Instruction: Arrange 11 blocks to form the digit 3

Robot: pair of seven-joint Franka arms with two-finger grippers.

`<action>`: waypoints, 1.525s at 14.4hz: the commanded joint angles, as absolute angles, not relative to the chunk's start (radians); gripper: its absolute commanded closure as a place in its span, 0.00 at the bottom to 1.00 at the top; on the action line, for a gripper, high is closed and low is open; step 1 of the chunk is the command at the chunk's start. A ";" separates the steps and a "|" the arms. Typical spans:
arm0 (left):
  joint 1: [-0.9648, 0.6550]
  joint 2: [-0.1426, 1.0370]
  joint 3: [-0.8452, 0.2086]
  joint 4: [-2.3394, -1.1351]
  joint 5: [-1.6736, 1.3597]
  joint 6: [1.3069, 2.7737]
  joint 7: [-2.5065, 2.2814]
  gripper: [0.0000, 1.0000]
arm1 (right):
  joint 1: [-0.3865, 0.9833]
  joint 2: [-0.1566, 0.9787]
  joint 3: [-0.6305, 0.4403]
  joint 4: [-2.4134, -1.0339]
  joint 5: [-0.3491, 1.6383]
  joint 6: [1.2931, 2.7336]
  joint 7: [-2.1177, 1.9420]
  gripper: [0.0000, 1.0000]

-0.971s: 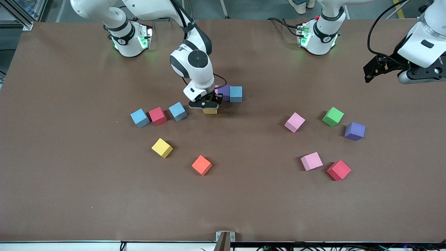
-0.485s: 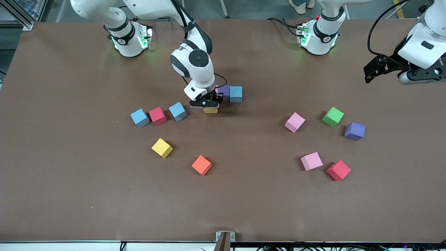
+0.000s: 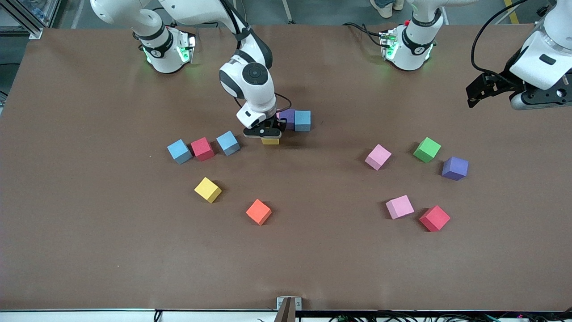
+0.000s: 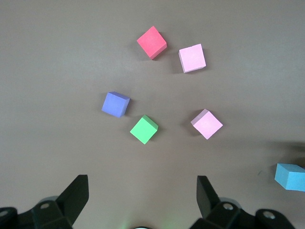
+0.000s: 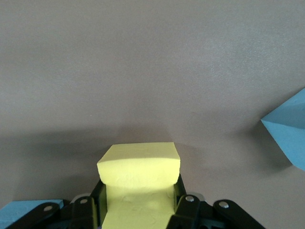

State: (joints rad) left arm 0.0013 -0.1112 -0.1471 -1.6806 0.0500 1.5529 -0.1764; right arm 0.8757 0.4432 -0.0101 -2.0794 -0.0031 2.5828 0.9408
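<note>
My right gripper (image 3: 270,135) is shut on a yellow block (image 3: 270,141) (image 5: 139,167), low at the table beside a short row of a partly hidden pink block, a purple block (image 3: 287,117) and a blue block (image 3: 302,120). Loose blocks lie around: blue (image 3: 179,151), red (image 3: 202,148), blue (image 3: 228,142), yellow (image 3: 208,189), pink (image 3: 378,156), green (image 3: 426,149), purple (image 3: 455,168), pink (image 3: 399,206), red (image 3: 434,218). My left gripper (image 3: 482,87) (image 4: 142,195) waits open and empty, high over the left arm's end of the table.
An orange cube (image 3: 258,211) lies nearer to the front camera than the row. In the right wrist view, a blue block's corner (image 5: 288,133) shows at the edge. The right arm's base (image 3: 165,49) and the left arm's base (image 3: 409,44) stand along the table's back.
My right gripper has crept slightly toward the pink, purple and blue row with the yellow block in it. The left arm has barely moved.
</note>
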 commanded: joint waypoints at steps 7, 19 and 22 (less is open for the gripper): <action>0.005 -0.107 -0.153 -1.680 0.038 1.559 -0.179 0.00 | 0.890 0.434 -0.015 -2.103 0.009 2.591 0.966 1.00; 0.006 -0.117 -0.152 -1.668 0.037 1.537 -0.179 0.00 | 0.888 0.433 -0.017 -2.103 0.008 2.580 0.973 1.00; 0.005 -0.110 -0.152 -1.666 0.038 1.542 -0.181 0.00 | 0.888 0.433 -0.017 -2.103 0.008 2.566 0.971 1.00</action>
State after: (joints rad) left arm 0.0017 -0.1090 -0.1494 -1.6766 0.0500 1.5492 -0.1770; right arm 0.8762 0.4433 -0.0101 -2.0799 -0.0031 2.5791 0.9653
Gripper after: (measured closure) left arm 0.000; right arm 0.445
